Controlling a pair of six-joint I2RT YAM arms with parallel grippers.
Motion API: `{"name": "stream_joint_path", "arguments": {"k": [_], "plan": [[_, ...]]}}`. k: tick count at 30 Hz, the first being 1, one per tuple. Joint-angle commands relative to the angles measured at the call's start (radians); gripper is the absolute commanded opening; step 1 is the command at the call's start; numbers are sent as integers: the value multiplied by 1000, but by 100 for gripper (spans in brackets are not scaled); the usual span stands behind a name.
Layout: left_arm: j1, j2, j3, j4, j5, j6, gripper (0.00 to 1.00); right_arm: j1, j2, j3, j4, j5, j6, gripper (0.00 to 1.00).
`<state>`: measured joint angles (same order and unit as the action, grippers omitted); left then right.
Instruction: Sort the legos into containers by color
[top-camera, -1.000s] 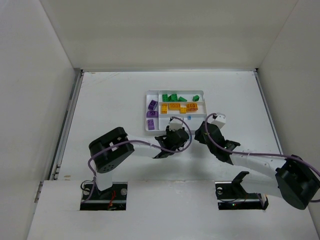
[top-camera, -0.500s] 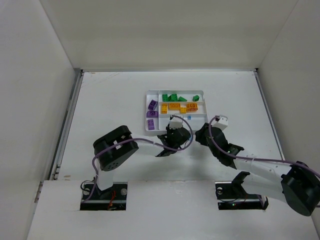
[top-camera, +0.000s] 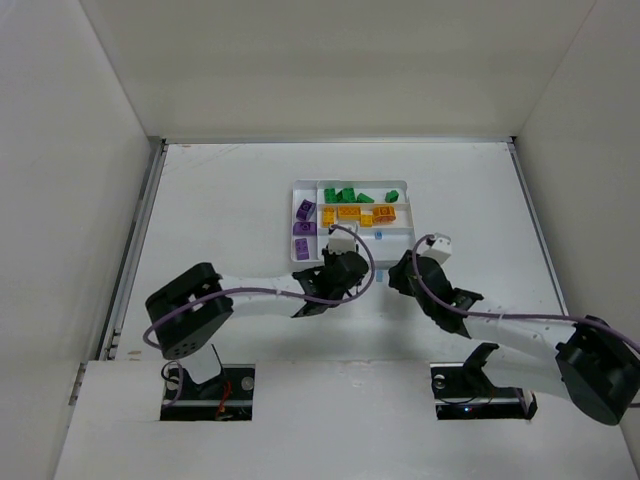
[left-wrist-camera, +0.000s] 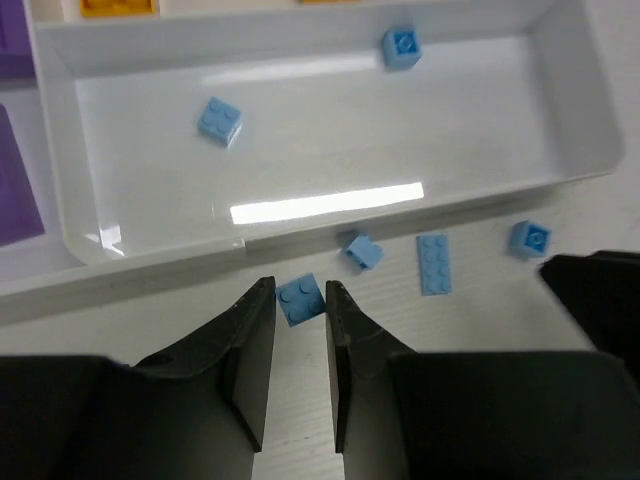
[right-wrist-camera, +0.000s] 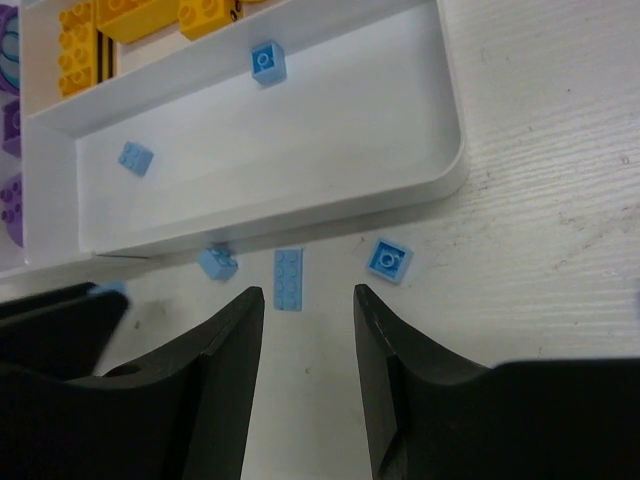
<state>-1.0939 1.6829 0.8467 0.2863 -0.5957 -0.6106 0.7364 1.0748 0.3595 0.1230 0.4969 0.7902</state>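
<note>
The white tray (top-camera: 296, 256) holds green legos (top-camera: 350, 195), yellow-orange legos (top-camera: 355, 212) and purple legos (top-camera: 304, 227) in separate sections. Its nearest long section (left-wrist-camera: 330, 205) holds two light-blue bricks (left-wrist-camera: 219, 119). My left gripper (left-wrist-camera: 300, 295) is holding a small light-blue brick (left-wrist-camera: 299, 300) above the table just outside the tray's near wall. My right gripper (right-wrist-camera: 308, 295) is open and empty over the table. A flat light-blue plate (right-wrist-camera: 288, 278) and a square light-blue brick (right-wrist-camera: 388, 260) lie just beyond its fingertips.
Another light-blue brick (right-wrist-camera: 217, 262) rests against the tray's near wall. Both grippers (top-camera: 345, 262) (top-camera: 398, 270) sit close together at the tray's near edge. White walls enclose the table on three sides.
The left arm's elbow has swung out to the left and its gripper has edged toward the tray. The right gripper has shifted only slightly.
</note>
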Motion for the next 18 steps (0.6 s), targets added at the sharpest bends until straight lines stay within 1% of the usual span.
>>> {"name": "stream_joint_path", "arguments": {"k": [1,4,7,9,13,16,18], "plan": [[19,-132,2,27,-10,46,12,25,45,44,32,3,0,47],[80,-135,35,22,10,84,13,42,88,64,50,0,-2,47],[145,-85,78,25,45,118,15,56,158,107,53,-9,-32,47],[189,-39,118,11,80,126,18,77,204,139,52,-11,-49,48],[254,20,170,-28,138,117,29,116,299,205,55,0,-91,50],[266,23,175,-44,155,112,39,120,367,243,55,2,-103,51],[268,5,157,-44,154,109,43,120,413,268,50,5,-111,51]]}}
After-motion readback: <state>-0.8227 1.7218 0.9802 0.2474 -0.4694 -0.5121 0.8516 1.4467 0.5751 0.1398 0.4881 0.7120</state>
